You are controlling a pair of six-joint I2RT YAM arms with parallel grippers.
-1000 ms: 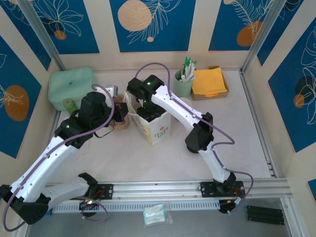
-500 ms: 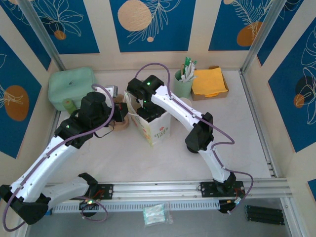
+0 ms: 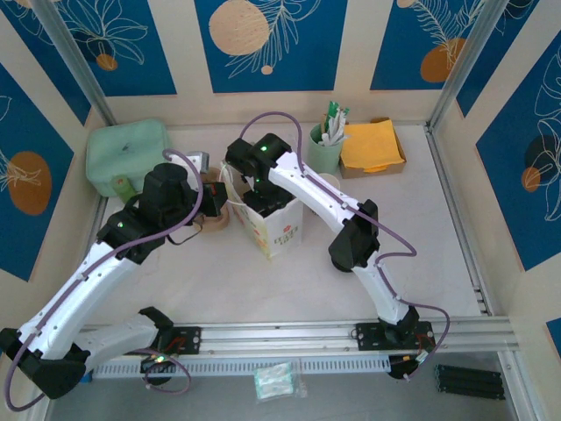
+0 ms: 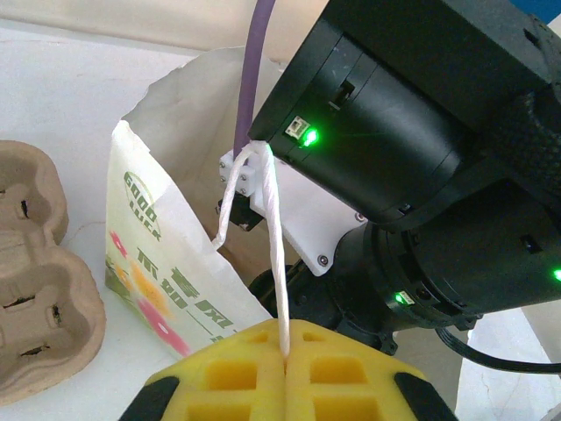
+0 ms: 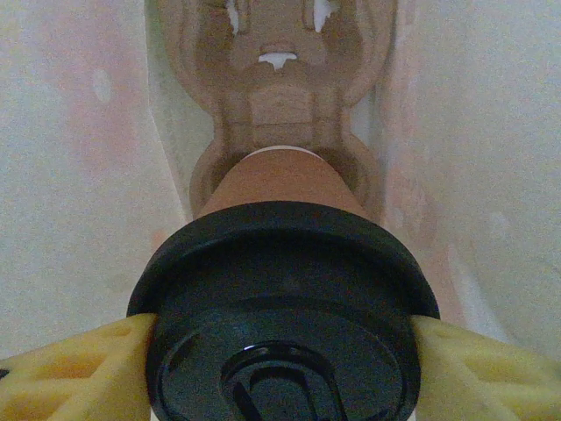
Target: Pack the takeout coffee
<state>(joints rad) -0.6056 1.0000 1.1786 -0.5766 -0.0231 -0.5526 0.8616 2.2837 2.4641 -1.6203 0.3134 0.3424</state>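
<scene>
A paper bag [image 3: 279,230] printed with flowers stands open near the middle of the table [image 3: 421,254], a little toward its left edge. Two white robot arms meet at it.

The left gripper [image 4: 285,351] has its yellow fingers pressed together on the bag's white string handle [image 4: 273,246], which arches up slack and bends back down to the bag's rim. This grip appears meant to hold the mouth wide and stop the bag tipping. The black wrist of the right arm [image 4: 421,158] reaches down through that mouth.

Inside the bag, between pale paper walls, the right gripper [image 5: 280,368] is part open around the takeout coffee [image 5: 285,180], a kraft-brown paper cup. One yellow finger is at each side of its black lid [image 5: 280,263]. The cup is upright, so nothing should spill. Below it, on the floor of the bag, lies a brown cardboard carrier [image 5: 280,88]. The cup's base lines up with the carrier's nearer pocket, most likely so the pocket will steady it – but whether the base is already seated cannot be told from here.

A second cardboard carrier [image 4: 35,281] rests on the table just beside the bag, on the side toward the table's left edge.
</scene>
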